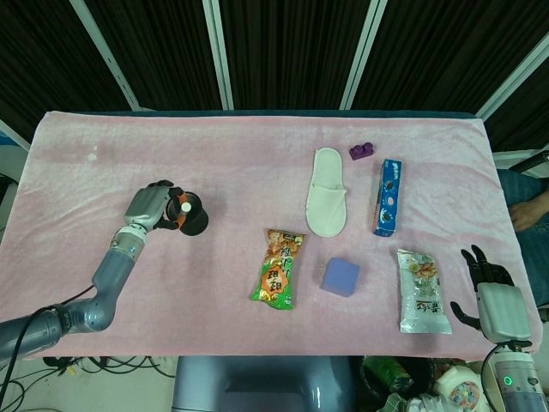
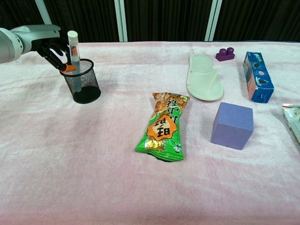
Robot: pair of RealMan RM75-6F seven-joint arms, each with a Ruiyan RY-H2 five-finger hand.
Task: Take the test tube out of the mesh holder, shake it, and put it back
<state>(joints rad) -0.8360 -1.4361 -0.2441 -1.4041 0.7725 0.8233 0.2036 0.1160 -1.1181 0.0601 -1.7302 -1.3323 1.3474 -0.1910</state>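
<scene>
clear test tube (image 2: pixel 74 51), white cap, near upright, lower part inside black mesh holder (image 2: pixel 84 84).

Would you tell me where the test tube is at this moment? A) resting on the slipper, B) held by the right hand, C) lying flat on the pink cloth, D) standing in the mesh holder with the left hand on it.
D: the test tube stands in the mesh holder, and the left hand grips its upper part.

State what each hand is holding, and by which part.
The left hand holds the test tube by its upper part, just above the rim of the mesh holder. The right hand holds nothing.
</scene>
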